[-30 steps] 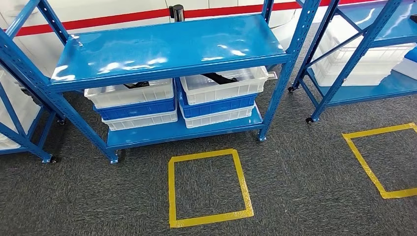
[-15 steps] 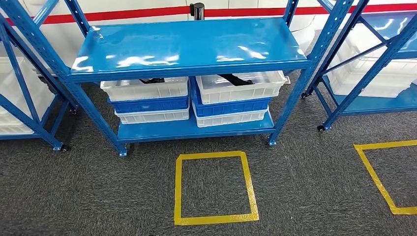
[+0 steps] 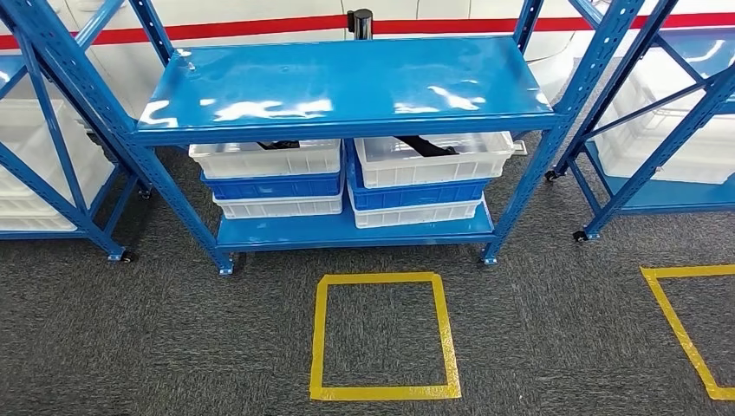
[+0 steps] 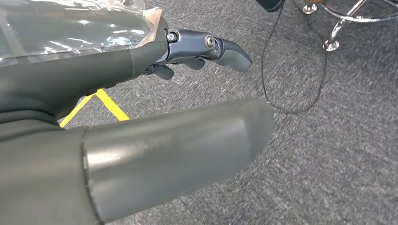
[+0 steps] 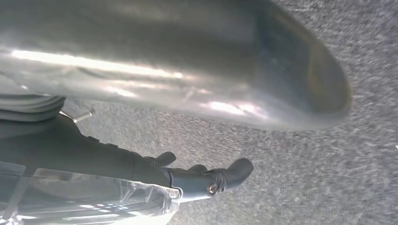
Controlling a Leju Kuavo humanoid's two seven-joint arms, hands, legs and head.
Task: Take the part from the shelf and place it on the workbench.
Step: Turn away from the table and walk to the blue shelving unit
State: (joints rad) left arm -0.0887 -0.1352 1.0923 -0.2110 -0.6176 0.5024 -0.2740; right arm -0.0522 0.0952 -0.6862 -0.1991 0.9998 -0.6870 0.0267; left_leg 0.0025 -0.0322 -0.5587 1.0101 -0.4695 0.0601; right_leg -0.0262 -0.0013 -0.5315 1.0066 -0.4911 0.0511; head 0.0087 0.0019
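**Shelf unit ahead; both hands empty above the carpet**

Head view: A blue shelf unit (image 3: 347,87) stands directly ahead on grey carpet (image 3: 130,347). Its upper deck is bare and glossy. On the lower deck sit two stacks of crates side by side, touching or nearly so. The left crate stack (image 3: 270,178) and the right crate stack (image 3: 425,178) each run white, blue, white from top to bottom. A dark part (image 3: 426,146) lies in the top white crate of the right stack; a second dark part (image 3: 276,145) shows at the rear of the top crate on the left. A yellow tape square (image 3: 384,336) is marked on the carpet just in front of the unit. Further blue racks with white crates stand on either side.

Left wrist view: The left hand (image 4: 187,49) hangs over the carpet. Its fingers (image 4: 232,52) are extended and only slightly curved, apart from the thumb, with nothing held. A thin black cable (image 4: 281,89) loops on the floor nearby.

Right wrist view: The right hand (image 5: 187,178) is likewise over the carpet, fingers (image 5: 237,171) loosely extended, holding nothing.
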